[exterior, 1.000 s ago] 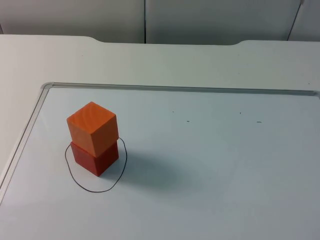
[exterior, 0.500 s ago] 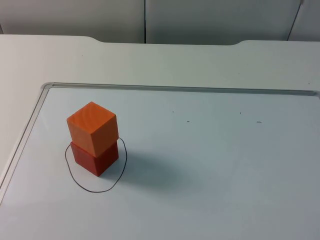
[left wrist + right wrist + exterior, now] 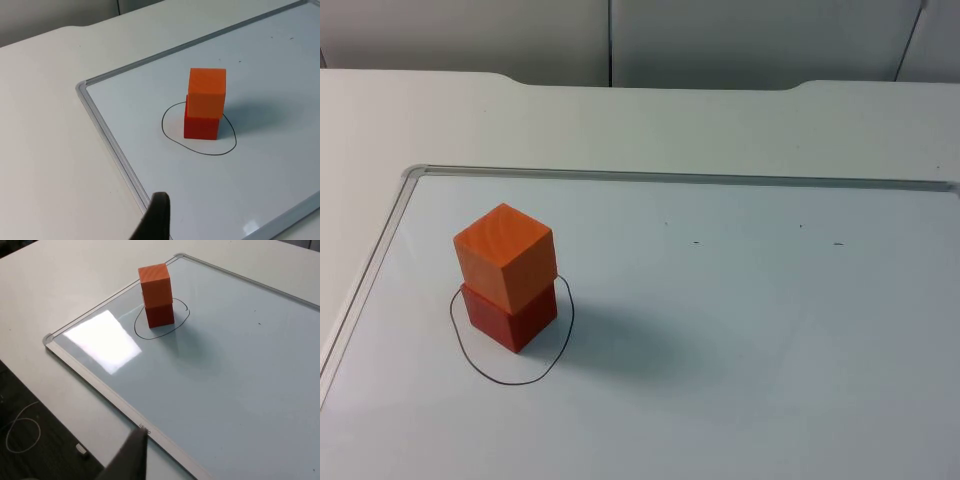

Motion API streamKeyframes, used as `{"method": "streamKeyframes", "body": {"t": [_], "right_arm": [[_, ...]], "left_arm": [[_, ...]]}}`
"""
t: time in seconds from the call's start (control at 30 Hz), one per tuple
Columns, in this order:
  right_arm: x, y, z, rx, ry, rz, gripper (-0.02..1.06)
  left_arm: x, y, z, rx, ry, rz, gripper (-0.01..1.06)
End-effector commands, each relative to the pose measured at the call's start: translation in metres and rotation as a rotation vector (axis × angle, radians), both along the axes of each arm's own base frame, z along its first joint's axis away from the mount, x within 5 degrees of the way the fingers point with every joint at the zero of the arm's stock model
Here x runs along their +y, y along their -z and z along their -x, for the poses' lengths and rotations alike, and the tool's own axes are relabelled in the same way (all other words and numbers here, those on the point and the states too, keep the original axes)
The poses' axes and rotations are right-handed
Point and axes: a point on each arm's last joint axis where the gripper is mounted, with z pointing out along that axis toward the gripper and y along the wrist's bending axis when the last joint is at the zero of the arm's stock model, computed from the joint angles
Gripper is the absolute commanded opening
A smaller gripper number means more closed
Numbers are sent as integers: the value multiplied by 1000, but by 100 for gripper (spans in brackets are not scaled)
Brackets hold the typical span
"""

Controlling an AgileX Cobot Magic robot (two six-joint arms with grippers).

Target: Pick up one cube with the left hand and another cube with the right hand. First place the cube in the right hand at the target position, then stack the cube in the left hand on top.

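In the top view, the orange cube (image 3: 504, 256) sits on the red cube (image 3: 509, 315) at the left of the frame, and the red one stands inside the drawn black circle (image 3: 510, 375) on the whiteboard (image 3: 740, 330). The stack is a little twisted (the upper cube overhangs slightly). One black fingertip of the left gripper (image 3: 155, 220) and one of the right gripper (image 3: 131, 457) appear in the wrist views, both well apart from the cubes; how wide they stand, one cannot tell.
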Motion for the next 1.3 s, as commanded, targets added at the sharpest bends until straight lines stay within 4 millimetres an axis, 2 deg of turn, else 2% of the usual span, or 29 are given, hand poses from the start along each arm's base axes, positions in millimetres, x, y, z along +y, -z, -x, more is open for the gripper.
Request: {"method": "streamKeyframes", "body": {"t": [0.0,0.03,0.13,0.2,1.27], "right_arm": [[0,1,0,0,0,-3,105],[0,1,0,0,0,-3,105],[0,1,0,0,0,-3,105],[0,1,0,-1,0,-2,105],[0,1,0,-3,0,-3,105]], "left_arm": [[-1,-1,0,-8,0,21,87],[-1,-1,0,-8,0,21,87],[-1,-1,0,-8,0,21,103],[-1,-1,0,-8,0,21,105],[0,-1,0,-5,-18,27,105]]}}
